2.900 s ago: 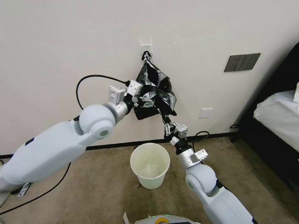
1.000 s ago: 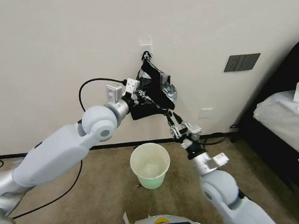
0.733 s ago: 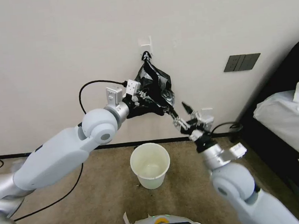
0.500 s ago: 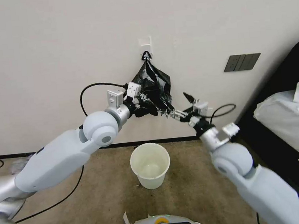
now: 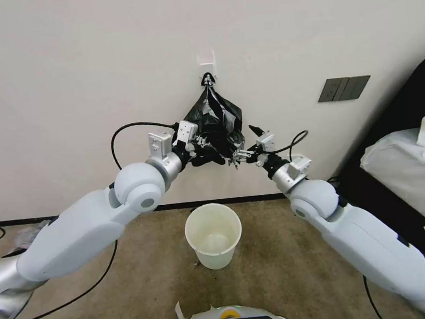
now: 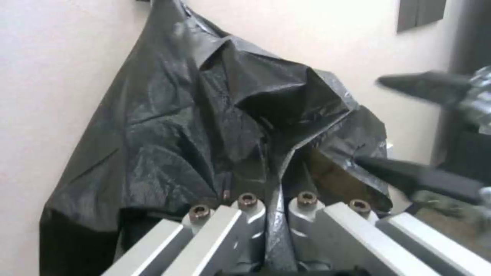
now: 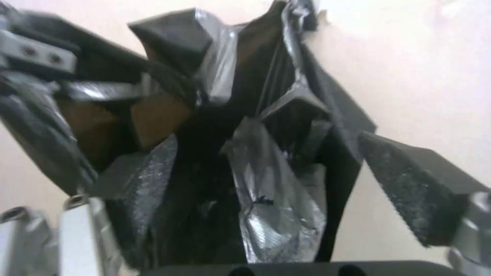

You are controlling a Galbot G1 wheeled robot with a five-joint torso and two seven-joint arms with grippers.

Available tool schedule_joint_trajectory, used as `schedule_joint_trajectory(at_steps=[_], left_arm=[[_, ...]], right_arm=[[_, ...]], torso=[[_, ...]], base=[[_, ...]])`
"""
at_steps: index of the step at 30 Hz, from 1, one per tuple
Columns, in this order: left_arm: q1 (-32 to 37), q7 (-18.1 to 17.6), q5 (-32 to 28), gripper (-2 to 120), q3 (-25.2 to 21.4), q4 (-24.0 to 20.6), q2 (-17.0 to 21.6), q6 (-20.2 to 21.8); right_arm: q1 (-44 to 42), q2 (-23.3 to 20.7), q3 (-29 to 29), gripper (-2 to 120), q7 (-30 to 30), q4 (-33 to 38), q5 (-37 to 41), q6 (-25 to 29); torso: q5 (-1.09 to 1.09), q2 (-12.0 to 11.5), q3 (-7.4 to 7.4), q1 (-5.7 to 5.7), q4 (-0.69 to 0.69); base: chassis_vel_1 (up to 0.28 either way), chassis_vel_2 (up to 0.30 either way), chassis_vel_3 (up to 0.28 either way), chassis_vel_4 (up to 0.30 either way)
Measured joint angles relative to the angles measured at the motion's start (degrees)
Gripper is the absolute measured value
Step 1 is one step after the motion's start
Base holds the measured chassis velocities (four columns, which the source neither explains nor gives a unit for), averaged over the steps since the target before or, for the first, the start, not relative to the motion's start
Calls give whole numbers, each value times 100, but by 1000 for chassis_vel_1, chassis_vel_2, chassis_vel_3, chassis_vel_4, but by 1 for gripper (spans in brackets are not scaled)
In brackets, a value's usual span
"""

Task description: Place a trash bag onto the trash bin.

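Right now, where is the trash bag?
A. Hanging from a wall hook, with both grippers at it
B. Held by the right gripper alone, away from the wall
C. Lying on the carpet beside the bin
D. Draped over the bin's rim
A. The trash bag hangs from the wall hook; the left gripper is shut on a fold of it, the right gripper is open at its lower edge, and the trash bin stands unlined below.
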Motion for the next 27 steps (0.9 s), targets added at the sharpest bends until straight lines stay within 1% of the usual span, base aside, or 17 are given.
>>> schedule_joint_trajectory(at_steps=[2, 4, 5, 6, 8, 9, 11, 12, 14, 15, 17, 18, 19, 21, 22, 23, 27], left_arm=[[122, 11, -1, 0, -99, -40, 41, 5], [168, 11, -1, 0, -142, -54, 51, 6], [168, 11, -1, 0, -142, -54, 51, 6], [198, 11, -2, 0, -173, -66, 57, 8], [198, 11, -2, 0, -173, -66, 57, 8], [227, 13, -3, 0, -209, -85, 65, 10], [227, 13, -3, 0, -209, -85, 65, 10], [250, 14, -5, 0, -230, -88, 65, 10], [250, 14, -5, 0, -230, -88, 65, 10], [268, 14, -7, 0, -248, -88, 52, 10], [268, 14, -7, 0, -248, -88, 52, 10], [272, 15, -8, 0, -252, -84, 41, 10], [272, 15, -8, 0, -252, -84, 41, 10], [293, 15, -13, 0, -276, -78, 47, 10], [293, 15, -13, 0, -276, -78, 47, 10], [314, 16, -15, 0, -299, -78, 61, 8], [388, 24, -16, 0, -368, -85, 92, -2]], right_arm=[[206, 87, -283, 73, 8, -241, -158, -49], [294, 129, -392, 68, 40, -397, -302, -61], [294, 129, -392, 68, 40, -397, -302, -61], [361, 164, -462, 61, 81, -523, -400, -71], [361, 164, -462, 61, 81, -523, -400, -71], [434, 203, -521, 49, 157, -644, -474, -91], [434, 203, -521, 49, 157, -644, -474, -91], [442, 205, -527, 39, 193, -668, -515, -103], [442, 205, -527, 39, 193, -668, -515, -103], [421, 206, -526, 28, 209, -684, -558, -101], [421, 206, -526, 28, 209, -684, -558, -101], [408, 229, -514, 18, 242, -686, -571, -89], [408, 229, -514, 18, 242, -686, -571, -89], [382, 256, -471, 5, 301, -632, -596, -57], [382, 256, -471, 5, 301, -632, -596, -57], [354, 257, -441, 0, 314, -594, -592, -44], [275, 257, -368, 0, 323, -517, -531, -34]], torso=[[-1, 0, 0, 0, 0], [1, 0, 0, 0, 0], [1, 0, 0, 0, 0], [0, 0, 0, 0, 0], [0, 0, 0, 0, 0], [0, 0, 0, 0, -1], [0, 0, 0, 0, -1], [0, 0, 0, 0, -1], [0, 0, 0, 0, -1], [0, 0, 0, 0, -1], [0, 0, 0, 0, -1], [0, 0, 0, 0, -1], [0, 0, 0, 0, -1], [0, 0, 0, 0, -1], [0, 0, 0, 0, -1], [0, 0, 0, -1, -1], [0, 0, 0, 0, -1]], base=[[0, 0, 0, 0], [0, 0, 0, 0], [0, 0, 0, 0], [0, 0, 0, 0], [0, 0, 0, 0], [0, 0, 0, 0], [0, 0, 0, 0], [0, 0, 0, 0], [0, 0, 0, 0], [0, 0, 0, 0], [0, 0, 0, 0], [0, 0, 0, 0], [0, 0, 0, 0], [0, 0, 0, 0], [0, 0, 0, 0], [0, 0, 0, 0], [0, 0, 0, 0]])
